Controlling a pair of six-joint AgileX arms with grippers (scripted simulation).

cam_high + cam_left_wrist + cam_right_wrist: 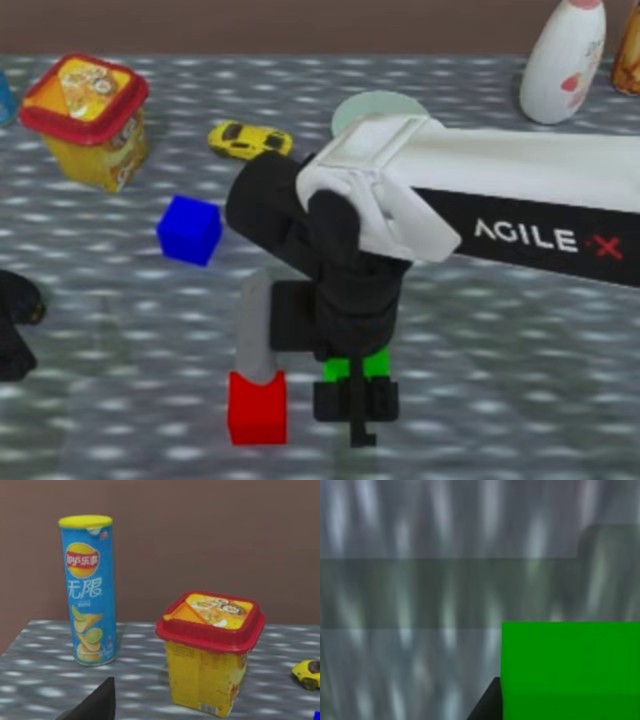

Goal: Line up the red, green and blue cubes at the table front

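Mostly hidden green cube (349,367) under right gripper (355,400), beside red cube (257,408)

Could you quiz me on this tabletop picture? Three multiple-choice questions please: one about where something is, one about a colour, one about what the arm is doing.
1. Where is the blue cube?
A. Beside the red cube
B. Alone, farther back on the table's left
C. Inside the tub

2. What colour is the toy car?
A. Yellow
B. White
C. Green

3. What does the right end effector hold?
A. Nothing
B. The red cube
C. The green cube

Answers: B, it sits apart, behind the red cube. A, its body is yellow. C, green shows between the fingers, filling the lower right corner of the right wrist view.
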